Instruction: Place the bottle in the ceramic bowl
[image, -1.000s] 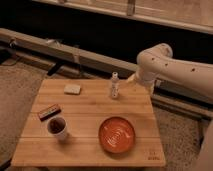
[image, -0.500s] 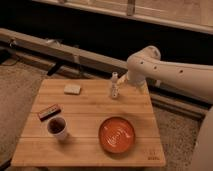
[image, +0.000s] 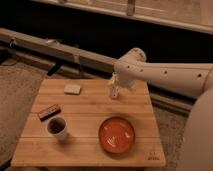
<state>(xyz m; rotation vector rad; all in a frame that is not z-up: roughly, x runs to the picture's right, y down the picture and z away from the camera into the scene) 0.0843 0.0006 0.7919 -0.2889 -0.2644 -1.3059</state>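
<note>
bottle (image: 114, 92) upright near table's (image: 90, 107) far edge; hand (image: 116, 81) at its top, cannot tell its grip

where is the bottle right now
The bottle stands near the far edge of the wooden table, right of centre in the camera view, with the gripper right at it and the ceramic bowl in front, nearer the camera.

A slatted wooden tabletop (image: 85, 107) stands on a speckled grey floor (image: 17, 95). Behind it a pale rail (image: 50, 47) crosses a dark wall (image: 75, 25) under a lighter ledge (image: 165, 15). The light is dim and warm. The hand (image: 115, 85) hangs over the tabletop's far edge.
</note>
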